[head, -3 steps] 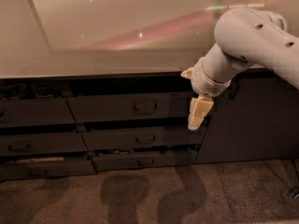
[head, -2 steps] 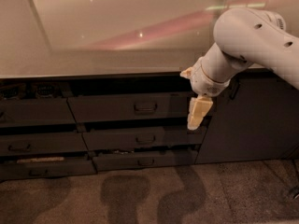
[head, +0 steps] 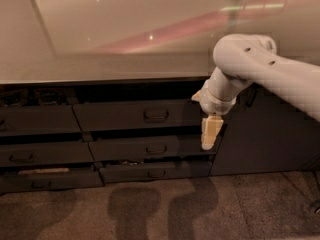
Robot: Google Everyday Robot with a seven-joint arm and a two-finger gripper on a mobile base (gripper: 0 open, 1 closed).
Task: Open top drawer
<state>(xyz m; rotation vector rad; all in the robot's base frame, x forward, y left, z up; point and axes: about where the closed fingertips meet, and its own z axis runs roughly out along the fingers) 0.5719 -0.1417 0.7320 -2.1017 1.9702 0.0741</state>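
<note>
— looking for the top drawer (head: 135, 115), where does it sit?

— right under the pale countertop (head: 110, 59), in the middle column. it's the widest dark front, with a small loop handle (head: 156, 115) at its centre. a dark gap shows between its upper edge and the countertop.

— and the gripper (head: 211, 133)?

— at the right end of that front, pointing straight down. its cream tip hangs level with the narrower middle drawer (head: 150, 148) below. it's well to the right of the handle, not on it.

— spread or closed?

— spread wide. i cannot tell whether it touches the drawer front.

— what carries it?

— the white arm (head: 270, 71) comes in from the right, bending down at the wrist in front of the tall dark cabinet door (head: 265, 139).

— anything else?

— a third, lowest drawer (head: 155, 173) sits under the middle one, more dark drawers (head: 35, 121) stand to the left, and three shadows lie on the carpet (head: 250, 209).
</note>
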